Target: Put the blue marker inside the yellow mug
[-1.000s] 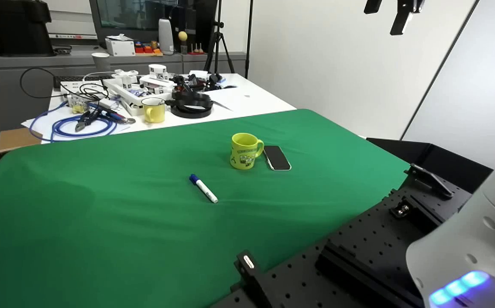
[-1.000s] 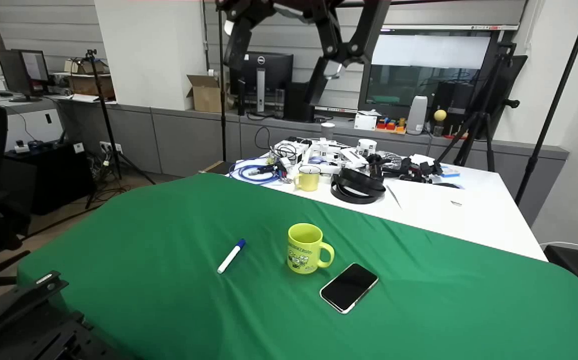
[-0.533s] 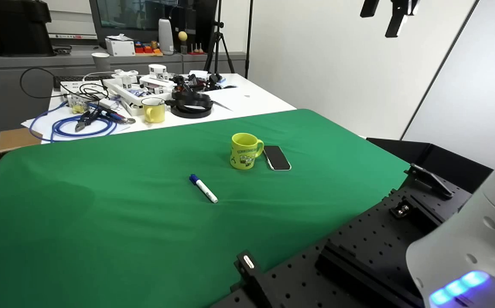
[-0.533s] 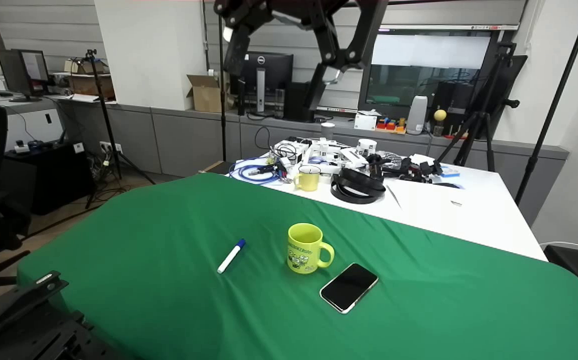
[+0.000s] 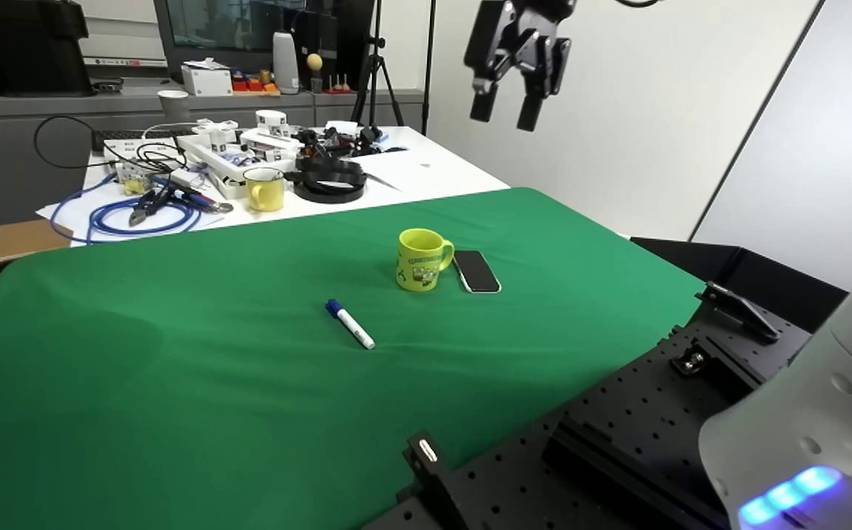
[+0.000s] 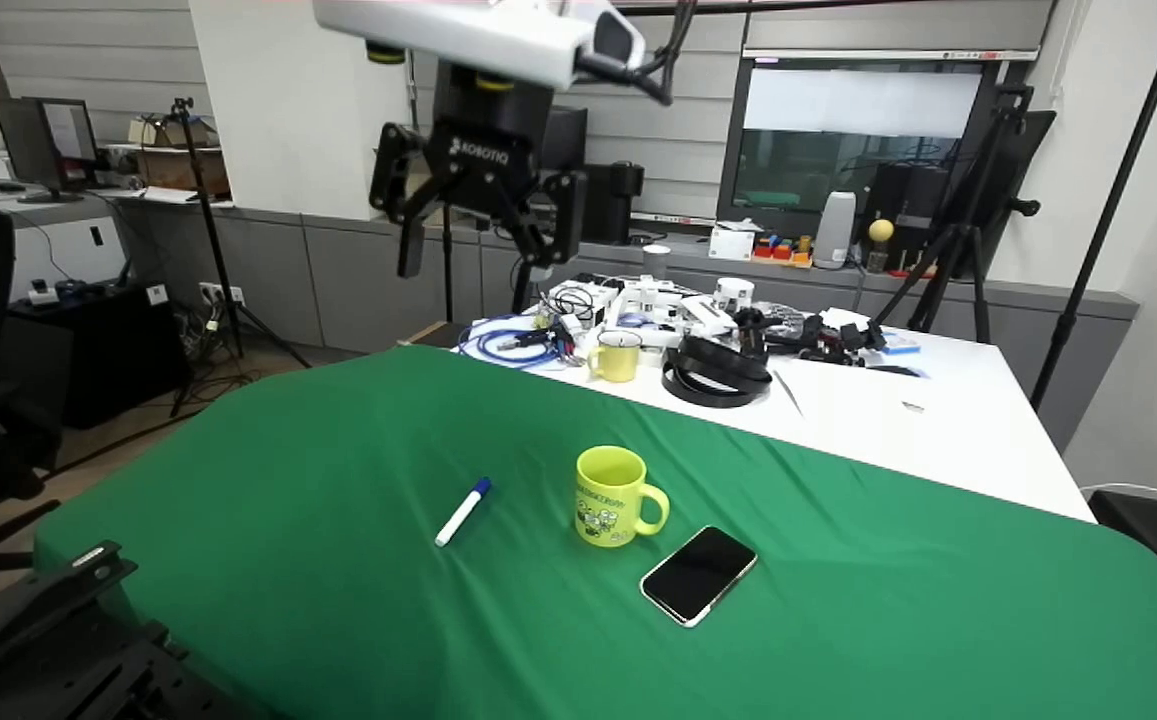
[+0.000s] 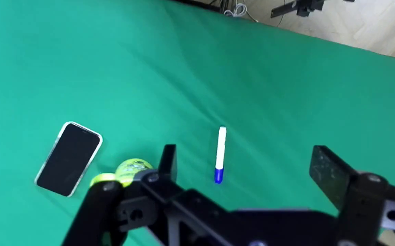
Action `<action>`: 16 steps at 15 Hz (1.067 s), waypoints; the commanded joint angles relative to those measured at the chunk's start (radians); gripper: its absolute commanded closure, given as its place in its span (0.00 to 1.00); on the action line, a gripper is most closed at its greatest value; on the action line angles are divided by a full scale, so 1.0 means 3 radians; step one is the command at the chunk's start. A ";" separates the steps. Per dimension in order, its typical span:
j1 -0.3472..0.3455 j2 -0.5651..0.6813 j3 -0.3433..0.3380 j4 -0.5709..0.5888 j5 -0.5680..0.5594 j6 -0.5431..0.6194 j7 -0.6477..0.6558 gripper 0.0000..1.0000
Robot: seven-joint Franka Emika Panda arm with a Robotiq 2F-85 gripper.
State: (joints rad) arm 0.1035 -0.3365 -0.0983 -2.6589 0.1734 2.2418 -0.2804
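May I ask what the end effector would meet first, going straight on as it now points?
Probably the green cloth near the blue marker: the end effector points down with nothing visible between, but depth is unclear, so it might touch the marker.

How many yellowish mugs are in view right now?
2: the yellow-green mug on the green cloth, and a pale yellow mug on the white table behind. Others could be hidden there.

"ROBOTIQ" is printed in white on the gripper, as can be read in an exterior view. Lettering is also borne by the mug, but its words cannot be made out.
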 commanded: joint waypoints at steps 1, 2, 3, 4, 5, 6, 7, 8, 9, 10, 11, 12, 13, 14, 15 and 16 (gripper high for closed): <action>0.0255 0.0638 0.0347 0.0172 0.0307 0.0624 0.0253 0.00; 0.0308 0.0796 0.0421 0.0234 0.0358 0.0772 0.0308 0.00; 0.0336 0.0957 0.0500 0.0304 0.0353 0.0911 0.0392 0.00; 0.0340 0.1093 0.0569 0.0364 0.0292 0.1039 0.0489 0.00; 0.0319 0.1221 0.0631 0.0427 0.0122 0.1119 0.0661 0.00; 0.0283 0.0971 0.0606 0.0257 0.0237 0.1011 0.0411 0.00; 0.0282 0.1097 0.0663 0.0310 0.0194 0.1090 0.0499 0.00; 0.0279 0.1185 0.0693 0.0353 0.0188 0.1126 0.0532 0.00; 0.0275 0.1235 0.0700 0.0381 0.0184 0.1133 0.0541 0.00; 0.0267 0.1251 0.0700 0.0396 0.0183 0.1133 0.0542 0.00; 0.0261 0.1251 0.0698 0.0402 0.0183 0.1133 0.0542 0.00; 0.0257 0.1250 0.0697 0.0407 0.0183 0.1133 0.0542 0.00; 0.0256 0.1250 0.0697 0.0409 0.0183 0.1133 0.0542 0.00; 0.0256 0.1250 0.0697 0.0409 0.0183 0.1133 0.0542 0.00; 0.0235 0.1292 0.0679 0.0458 0.0174 0.1111 0.0490 0.00; 0.0199 0.1369 0.0639 0.0526 0.0072 0.1152 0.0572 0.00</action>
State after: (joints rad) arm 0.2029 0.0400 0.0869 -2.5371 0.2311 2.5836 -0.1250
